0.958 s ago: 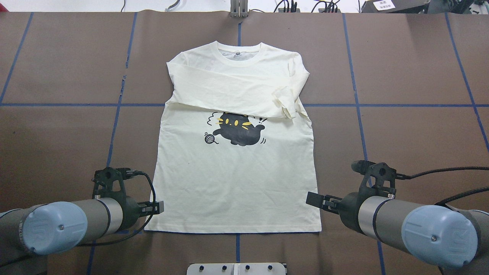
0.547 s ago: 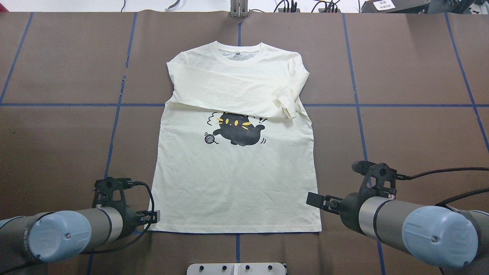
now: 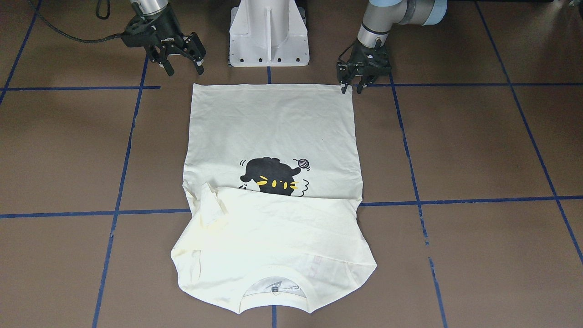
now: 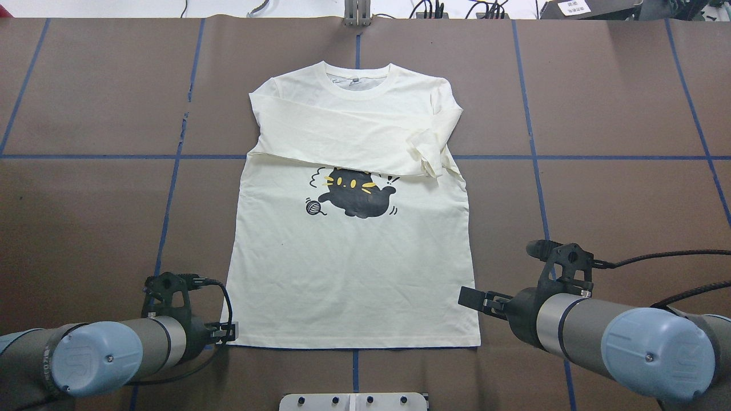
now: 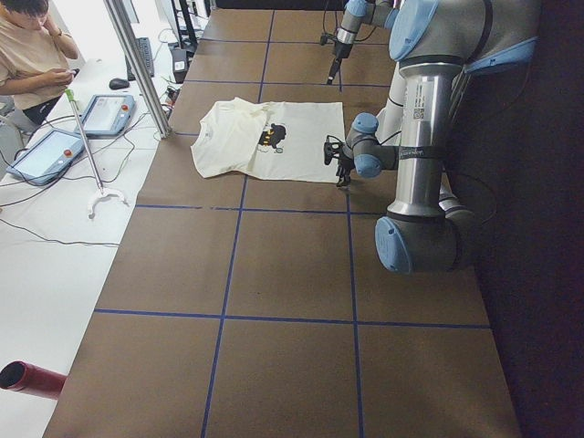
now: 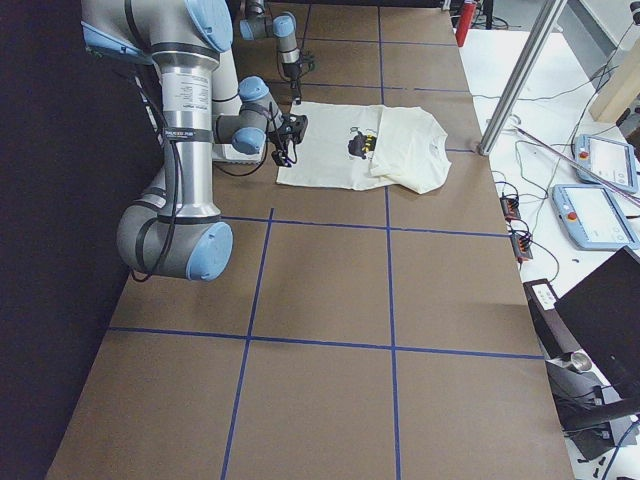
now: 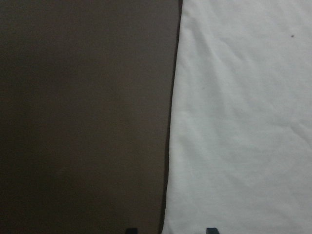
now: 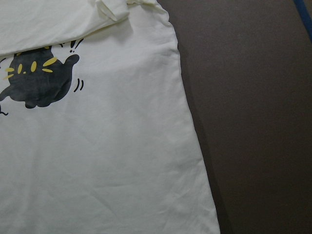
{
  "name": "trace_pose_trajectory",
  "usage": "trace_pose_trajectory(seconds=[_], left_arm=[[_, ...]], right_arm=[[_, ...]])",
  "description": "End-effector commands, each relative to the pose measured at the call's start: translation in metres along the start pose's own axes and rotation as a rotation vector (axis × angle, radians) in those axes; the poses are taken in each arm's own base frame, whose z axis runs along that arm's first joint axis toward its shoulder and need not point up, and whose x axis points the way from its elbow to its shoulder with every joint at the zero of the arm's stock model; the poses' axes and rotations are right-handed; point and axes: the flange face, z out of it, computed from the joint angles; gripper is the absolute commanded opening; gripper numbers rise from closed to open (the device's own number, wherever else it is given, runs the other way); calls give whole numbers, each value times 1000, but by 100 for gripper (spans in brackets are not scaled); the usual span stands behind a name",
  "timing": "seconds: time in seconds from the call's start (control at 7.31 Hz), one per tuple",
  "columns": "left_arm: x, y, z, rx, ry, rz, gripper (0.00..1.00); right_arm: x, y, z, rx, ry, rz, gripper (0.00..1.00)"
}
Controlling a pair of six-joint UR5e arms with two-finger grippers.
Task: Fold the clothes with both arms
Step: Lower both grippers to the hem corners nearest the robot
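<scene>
You have one cream-white long-sleeved T-shirt (image 4: 354, 274) lying flat in the middle of the brown table (image 4: 617, 200), print side up. Its collar (image 4: 360, 77) is at the far end and its hem runs along the near edge, toward the robot. Both of its sleeves (image 4: 342, 137) are folded across the chest. They cover the top of the single black cat print (image 4: 357, 197), and the one small yarn ball (image 4: 312, 207) shows just left of the cat.

You have two arms in play. The left arm (image 4: 114, 348) brings the left gripper (image 3: 351, 89) down onto the near left hem corner. Its two fingers are apart, and in the left wrist view the two fingertips (image 7: 210, 230) sit either side of the shirt's side edge. The right arm (image 4: 599, 337) holds the right gripper (image 3: 185, 71) just beside the near right hem corner. Its two fingers are spread wide with nothing between them, and the front view shows it off the cloth.

One white pedestal (image 3: 268, 32) stands between the arms. One person (image 5: 32, 55) sits at the far side of the table.
</scene>
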Motion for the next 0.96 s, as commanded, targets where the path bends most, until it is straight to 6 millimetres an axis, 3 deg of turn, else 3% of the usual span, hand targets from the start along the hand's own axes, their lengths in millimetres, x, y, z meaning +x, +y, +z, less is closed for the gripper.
trace_pose_trajectory(seconds=[0.0,0.27,0.41,0.82], left_arm=[[3,7,1,-11,4,8,54],[5,10,1,-16,7,8,32],[6,10,0,-16,9,8,3],[7,8,-4,-13,16,11,0]], right_arm=[[0,0,0,0,0,1,97],[0,0,0,2,0,1,97],[0,0,0,2,0,1,97],[0,0,0,0,0,1,97]])
